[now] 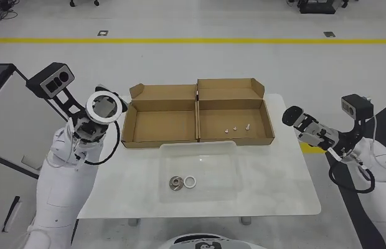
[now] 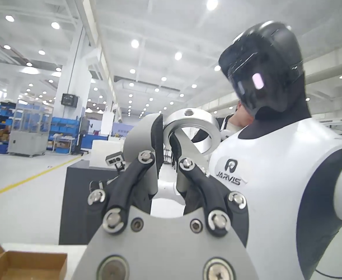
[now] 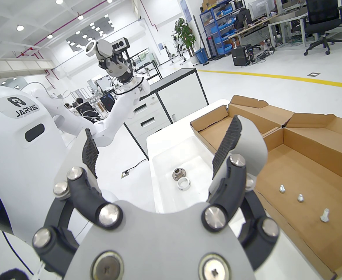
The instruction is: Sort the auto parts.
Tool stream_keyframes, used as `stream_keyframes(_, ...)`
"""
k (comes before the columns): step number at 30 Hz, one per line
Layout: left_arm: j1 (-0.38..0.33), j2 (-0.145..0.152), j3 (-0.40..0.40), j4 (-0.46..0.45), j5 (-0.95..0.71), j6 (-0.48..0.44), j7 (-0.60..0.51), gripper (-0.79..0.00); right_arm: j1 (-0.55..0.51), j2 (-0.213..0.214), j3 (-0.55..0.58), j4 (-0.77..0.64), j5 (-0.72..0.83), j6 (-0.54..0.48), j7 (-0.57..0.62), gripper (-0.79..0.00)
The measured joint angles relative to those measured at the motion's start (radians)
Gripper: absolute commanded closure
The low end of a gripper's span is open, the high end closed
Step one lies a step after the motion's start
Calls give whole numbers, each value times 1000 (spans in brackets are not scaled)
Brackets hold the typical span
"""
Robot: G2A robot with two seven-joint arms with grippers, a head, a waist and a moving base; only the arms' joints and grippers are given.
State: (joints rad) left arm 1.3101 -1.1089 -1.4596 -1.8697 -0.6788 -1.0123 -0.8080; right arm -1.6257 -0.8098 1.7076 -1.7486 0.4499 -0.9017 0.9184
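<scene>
L gripper [image 2: 167, 139] pinches metal ring [image 2: 198, 123], held high beyond table's [image 1: 286, 180] left edge. R gripper [image 3: 162, 135] spread wide, off right edge. Tray [image 1: 199, 146] at near edge: flanged part [image 1: 175, 183], white ring [image 1: 190, 182] touching. Far-right box [image 1: 218, 121]: 3 bolts [image 1: 237, 129].

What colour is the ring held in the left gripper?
Plain silver metal, no pattern; the ring shows best in the left wrist view.

Left box [image 1: 162, 127] and right box [image 1: 208, 124] are set side by side at the table's [image 1: 286, 180] far side. Three bolts [image 1: 236, 128] are laid in the right box. A tray [image 1: 211, 162] is placed before them — hub [image 1: 175, 182] and ring [image 1: 190, 182] inside, just beside each other. Left gripper [image 2: 166, 142], collar [image 2: 195, 121] clamped in it, is held beyond the table's left edge; right gripper [image 3: 161, 135] beyond the right.
</scene>
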Motion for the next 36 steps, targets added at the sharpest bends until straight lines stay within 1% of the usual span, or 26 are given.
stream_keyframes(5, 5, -14, 1, -12, -63, 0, 0, 0, 0, 0, 0, 0, 0, 0, 0, -785)
stream_keyframes(19, 5, -14, 2, -13, -61, 0, 0, 0, 0, 0, 0, 0, 0, 0, 0, -785)
stream_keyframes(21, 4, -15, 1, -18, -48, 13, 7, 0, 0, 0, 0, 0, 0, 0, 0, -785)
stream_keyframes(24, -4, -15, -3, -18, 33, 61, 14, 0, 0, 0, 0, 0, 0, 0, 0, -785)
stream_keyframes(28, -19, -13, -13, 17, 204, 105, -2, 0, 0, 0, 0, 0, 0, 0, 0, -785)
stream_keyframes(30, -24, -14, -13, 33, 262, 125, 19, 0, 0, 0, 0, 0, 0, 0, 0, -785)
stream_keyframes(33, -49, -19, -5, 49, 375, 171, 70, 0, 0, 0, 0, 0, 0, 0, 0, -785)
stream_keyframes(36, -105, -25, 21, 71, 574, 228, 110, 0, 0, 0, 0, 0, 0, 0, 0, -785)
